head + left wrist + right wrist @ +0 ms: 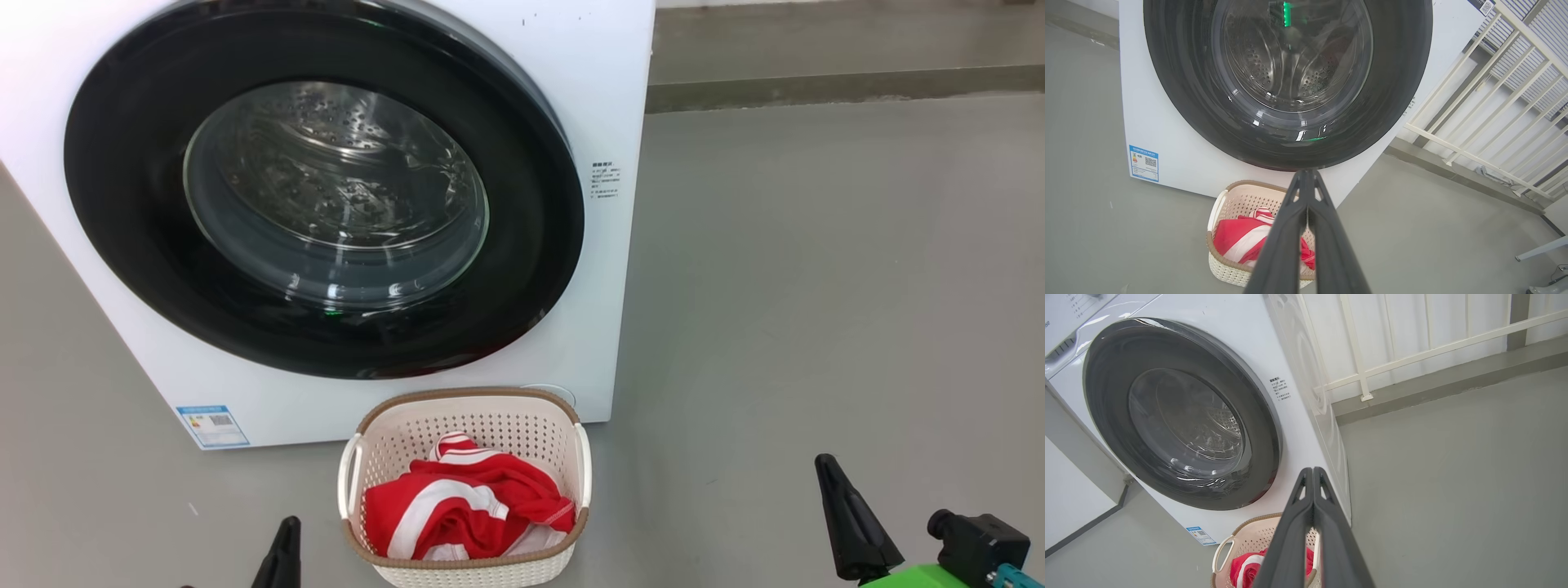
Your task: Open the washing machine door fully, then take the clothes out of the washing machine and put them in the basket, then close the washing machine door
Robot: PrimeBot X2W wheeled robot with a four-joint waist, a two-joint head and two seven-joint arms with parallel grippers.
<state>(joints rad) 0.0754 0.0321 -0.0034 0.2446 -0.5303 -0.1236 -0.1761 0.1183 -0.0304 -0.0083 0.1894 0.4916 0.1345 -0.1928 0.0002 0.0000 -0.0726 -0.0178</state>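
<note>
Flanking the basket, left fingers, right fingers pinched.

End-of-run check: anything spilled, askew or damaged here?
Nothing stands out. The washing machine door sits shut on the washing machine, the clothes lie wholly inside the upright basket, and the left gripper and right gripper are shut and empty.

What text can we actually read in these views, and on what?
"se": tail of a cut-off word on the control panel; other panel print blurred.
Blue label sticker, low on the washing machine front: QR code, print too small to read.
Black print block beside the washing machine door: too small to read.
Sticker with QR code near the machine's upper corner: no legible words.
</note>
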